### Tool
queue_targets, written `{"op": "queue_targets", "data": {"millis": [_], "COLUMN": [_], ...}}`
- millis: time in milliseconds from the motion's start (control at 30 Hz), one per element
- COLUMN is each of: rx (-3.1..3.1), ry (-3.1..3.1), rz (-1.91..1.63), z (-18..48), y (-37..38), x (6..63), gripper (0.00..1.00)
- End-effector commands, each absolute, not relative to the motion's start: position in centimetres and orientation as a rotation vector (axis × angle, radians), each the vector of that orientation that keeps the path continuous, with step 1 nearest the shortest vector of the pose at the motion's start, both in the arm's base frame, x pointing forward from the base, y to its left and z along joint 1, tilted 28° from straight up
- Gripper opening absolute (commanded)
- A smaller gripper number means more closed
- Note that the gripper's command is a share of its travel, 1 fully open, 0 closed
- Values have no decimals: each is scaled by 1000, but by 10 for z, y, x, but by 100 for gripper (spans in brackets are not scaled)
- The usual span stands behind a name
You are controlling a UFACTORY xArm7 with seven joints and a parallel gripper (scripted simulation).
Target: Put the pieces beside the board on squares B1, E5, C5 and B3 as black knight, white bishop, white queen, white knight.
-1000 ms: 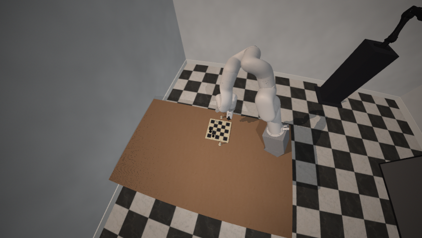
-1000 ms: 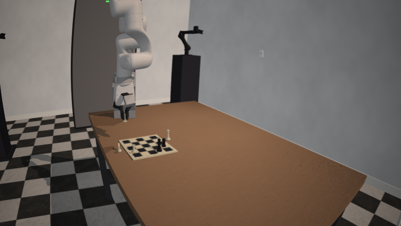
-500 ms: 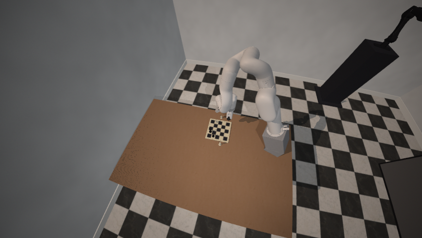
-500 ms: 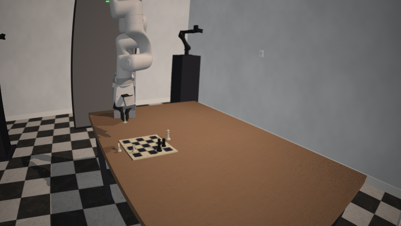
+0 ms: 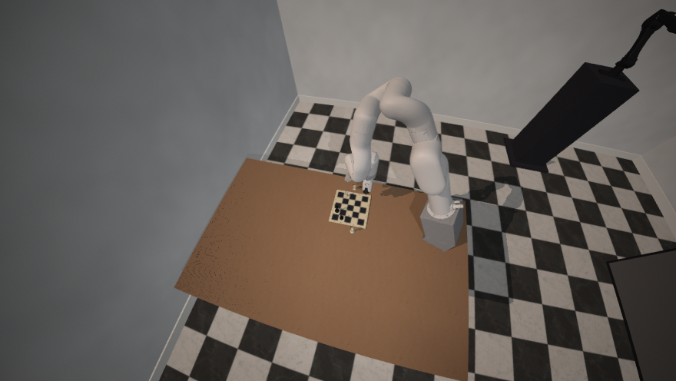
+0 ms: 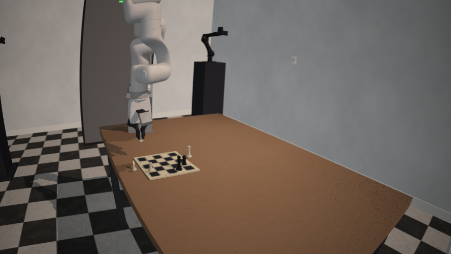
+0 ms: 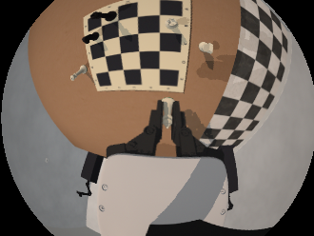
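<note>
The chessboard (image 5: 350,208) lies on the brown table and also shows in the exterior view (image 6: 166,164) and the wrist view (image 7: 140,44). My gripper (image 6: 140,136) hangs above the table just off the board's edge nearest the table end. It is shut on a small white piece (image 7: 166,109), whose kind I cannot tell. Two black pieces (image 6: 179,162) (image 6: 184,160) stand upright on the board near one corner. A white piece (image 6: 150,166) stands on the board. One white piece (image 6: 188,151) stands beside the board's far side, and another (image 6: 134,165) beside its near side.
The arm's grey base (image 5: 441,230) sits at the table's edge near the board. A black pedestal with a dark arm (image 6: 208,86) stands behind the table. A grey wall runs along the table's long side.
</note>
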State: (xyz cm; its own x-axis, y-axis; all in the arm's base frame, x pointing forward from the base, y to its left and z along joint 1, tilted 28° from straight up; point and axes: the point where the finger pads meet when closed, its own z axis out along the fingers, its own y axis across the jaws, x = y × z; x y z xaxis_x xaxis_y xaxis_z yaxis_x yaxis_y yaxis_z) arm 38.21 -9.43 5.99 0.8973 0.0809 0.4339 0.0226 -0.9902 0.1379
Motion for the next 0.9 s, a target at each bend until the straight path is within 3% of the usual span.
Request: {"op": "queue_targets", "data": {"millis": [0, 867], "rx": [2901, 2901], "ry": [71, 71], "rz": [696, 696], "z": [56, -9], "y": [-95, -104], "x": [385, 418], "gripper": [0, 0]}}
